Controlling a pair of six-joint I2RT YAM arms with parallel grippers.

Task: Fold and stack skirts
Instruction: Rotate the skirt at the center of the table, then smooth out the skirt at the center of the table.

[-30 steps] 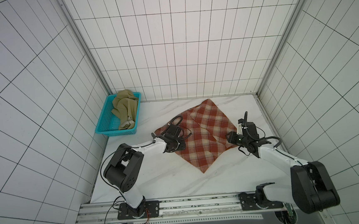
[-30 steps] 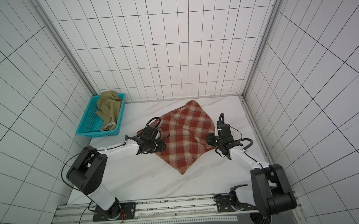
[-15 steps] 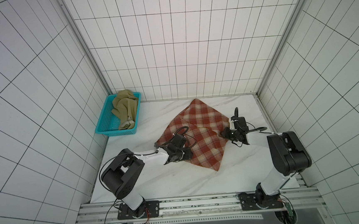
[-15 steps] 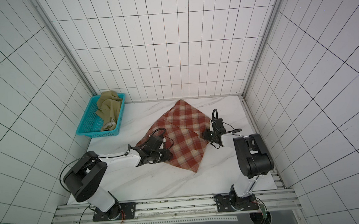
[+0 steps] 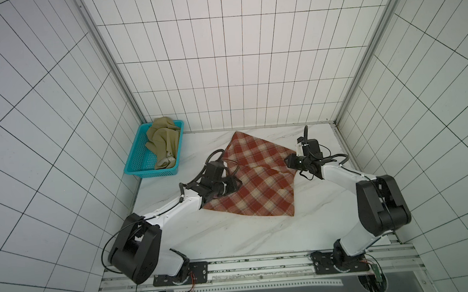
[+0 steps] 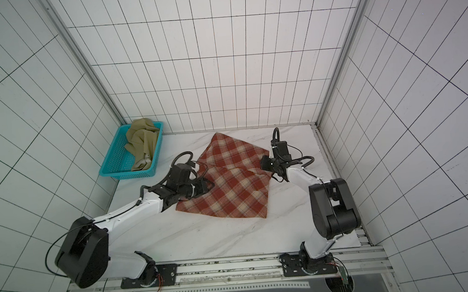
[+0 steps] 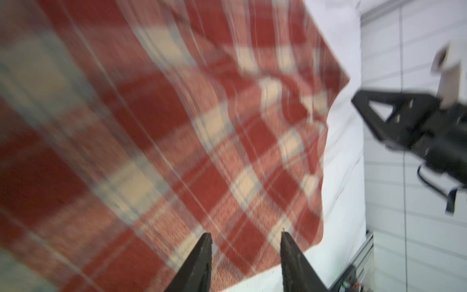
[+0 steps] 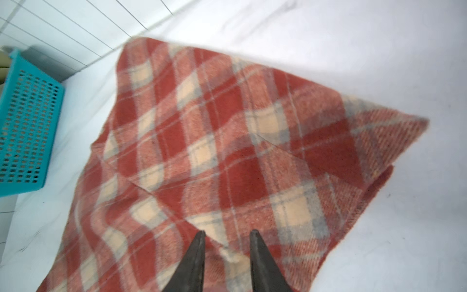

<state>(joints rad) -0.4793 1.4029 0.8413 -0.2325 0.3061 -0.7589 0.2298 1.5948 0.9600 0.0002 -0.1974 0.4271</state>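
Left claw (image 7: 245, 233): we find its fingers apart, with cloth showing through the gap and nothing pinched between them. Right claw (image 8: 227, 232): likewise apart, its tips low over cloth, with no fold caught between them that we can make out.

We record the plaid skirt (image 5: 261, 184) lying on the table (image 5: 233, 237), mid-surface and somewhat toward the back. It lies flat as a skewed four-cornered shape, with one corner pointing at the back wall and another toward the front rail. A fold line crosses it from its left side to its right side. In the right wrist view the right-hand corner shows two layers, slightly parted. The left wrist view is blurred, so we report no fine detail from it.

In both top views the left claw sits over the plaid skirt's left edge, near the left end of the fold line. The right claw is at the skirt's right edge, by the other end of that line. Neither claw touches the cloth.

The olive skirt (image 5: 163, 140) lies crumpled in the basket (image 5: 141, 166), heaped toward its far end. The basket stands at the table's far left corner, against the left wall, well apart from the plaid skirt. White tiled walls (image 5: 221, 68) enclose the table on three sides.
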